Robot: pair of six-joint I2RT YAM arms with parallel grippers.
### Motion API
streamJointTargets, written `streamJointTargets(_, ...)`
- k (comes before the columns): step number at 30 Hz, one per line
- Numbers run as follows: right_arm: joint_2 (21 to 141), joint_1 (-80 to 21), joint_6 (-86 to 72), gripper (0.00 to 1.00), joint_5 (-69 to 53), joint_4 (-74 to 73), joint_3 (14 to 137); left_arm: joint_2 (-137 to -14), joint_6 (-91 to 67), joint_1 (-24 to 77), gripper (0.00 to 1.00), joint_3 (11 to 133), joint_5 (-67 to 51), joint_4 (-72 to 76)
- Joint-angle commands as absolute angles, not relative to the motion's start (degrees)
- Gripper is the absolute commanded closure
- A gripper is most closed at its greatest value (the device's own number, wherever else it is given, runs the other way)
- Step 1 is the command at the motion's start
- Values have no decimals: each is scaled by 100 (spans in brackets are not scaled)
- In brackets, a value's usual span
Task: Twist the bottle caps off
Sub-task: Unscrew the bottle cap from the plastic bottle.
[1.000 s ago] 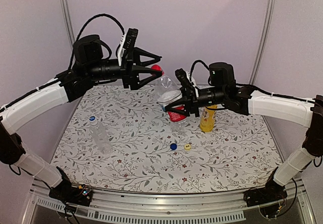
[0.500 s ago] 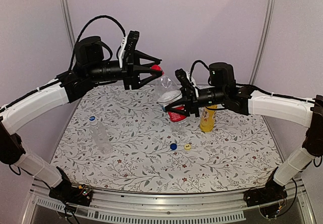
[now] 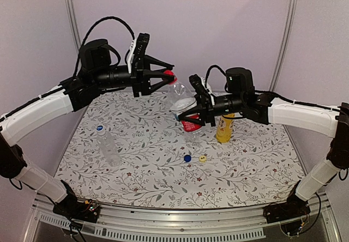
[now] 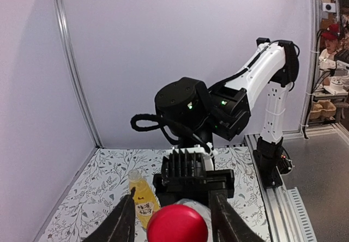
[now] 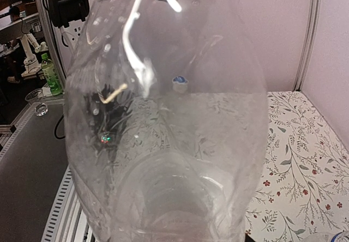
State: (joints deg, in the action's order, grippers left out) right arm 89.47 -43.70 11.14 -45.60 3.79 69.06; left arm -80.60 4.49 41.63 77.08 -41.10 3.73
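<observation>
My right gripper (image 3: 189,113) is shut on the clear bottle with the red-white label (image 3: 189,123) and holds it tilted above the table, neck pointing up and left. Its red cap (image 3: 170,74) sits between the fingers of my left gripper (image 3: 166,74), which is open, with a small gap on each side. In the left wrist view the red cap (image 4: 177,224) lies between the fingertips (image 4: 123,220). The held bottle (image 5: 169,116) fills the right wrist view and hides the fingers. The yellow bottle (image 3: 223,128) stands uncapped behind. A plain clear bottle (image 3: 109,147) stands at the left.
A loose blue cap (image 3: 187,158) and a yellow cap (image 3: 202,158) lie on the floral tablecloth (image 3: 163,182) near the middle. A blue ring (image 3: 100,127) shows on the left bottle's neck. The purple back wall (image 3: 218,24) is close behind both grippers.
My left gripper's fingers have narrowed around the red cap and moved slightly towards it. The right arm and the held bottle have stayed still.
</observation>
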Motion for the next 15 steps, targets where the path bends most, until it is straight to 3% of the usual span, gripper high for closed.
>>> streamJointTargets(1,9035,-4324,1094,65,-4567,311,7093,-7885,463,4195,54,7664,-4166,395)
streamJointTargets(9,9045,-4324,1099,65,-4570,289,7110,-7888,488,4192,60,7646,-4148,396)
streamJointTargets(15,9035,-4324,1107,65,-4561,277,7111,-7909,484,4183,59,7649,-4114,387)
